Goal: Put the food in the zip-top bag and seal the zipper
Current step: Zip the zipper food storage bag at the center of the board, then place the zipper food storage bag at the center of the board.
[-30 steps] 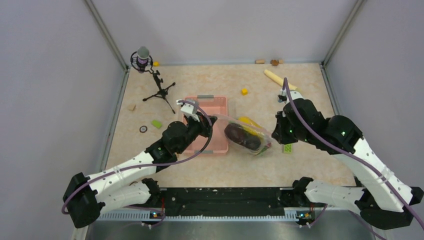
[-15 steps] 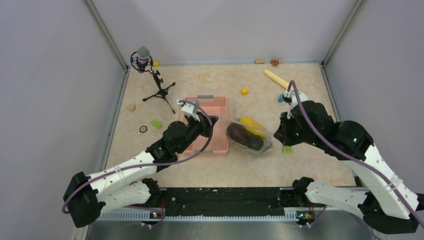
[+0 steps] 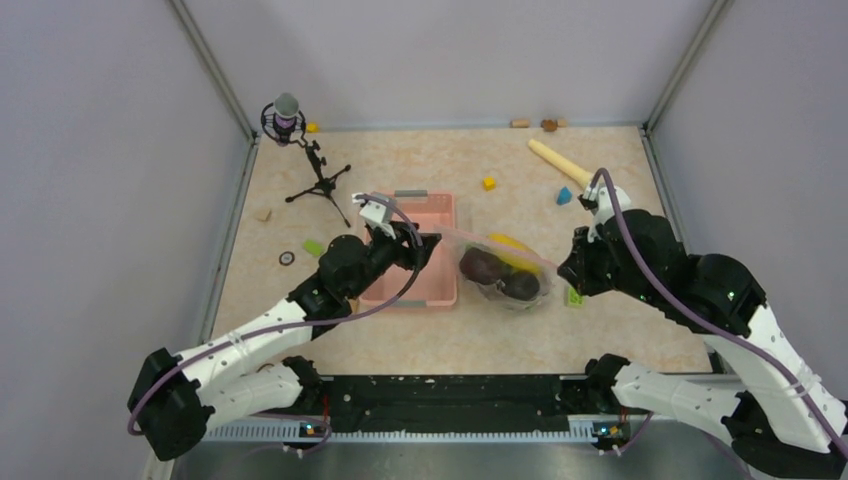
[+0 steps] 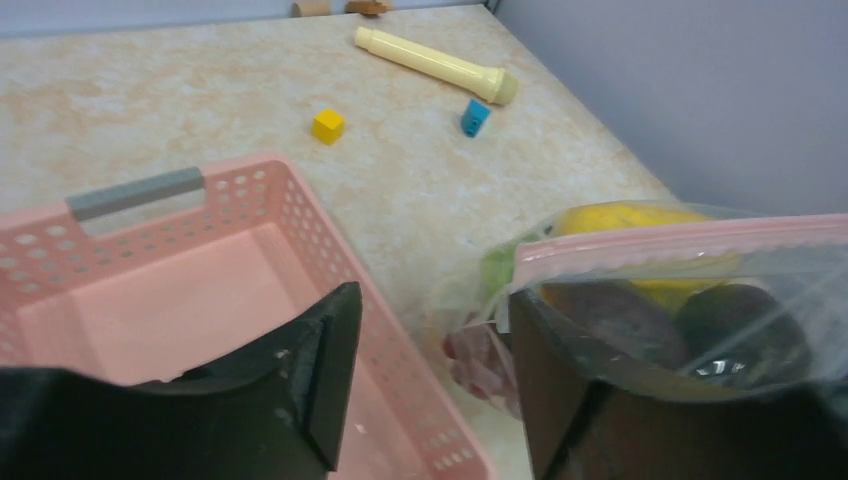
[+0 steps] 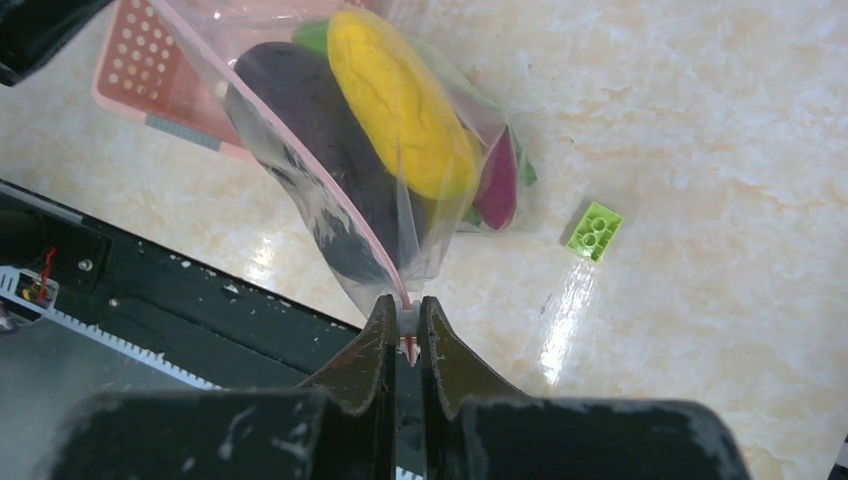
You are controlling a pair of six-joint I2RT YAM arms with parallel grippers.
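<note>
The clear zip-top bag (image 3: 500, 272) hangs stretched just right of the pink basket. Inside it show a yellow fruit (image 5: 400, 100), a dark purple piece (image 5: 310, 130), a magenta piece (image 5: 497, 190) and a bit of green (image 5: 315, 35). My right gripper (image 5: 405, 315) is shut on the near right end of the pinkish zipper (image 4: 680, 240). At the bag's left end my left gripper (image 4: 430, 300) stands open. The zipper's end lies over its right finger (image 4: 570, 400), and nothing sits between the jaws.
The pink basket (image 3: 440, 215) lies under my left gripper. A green block (image 5: 594, 231) sits on the table by the bag. Farther back are a beige rolling pin (image 3: 555, 158), a yellow block (image 3: 489, 183), a blue block (image 3: 565, 195) and a microphone tripod (image 3: 318, 175).
My left gripper has opened and let go of the bag's left end. My right gripper has drawn the zipper end a little to the right, and the bag has shifted with it.
</note>
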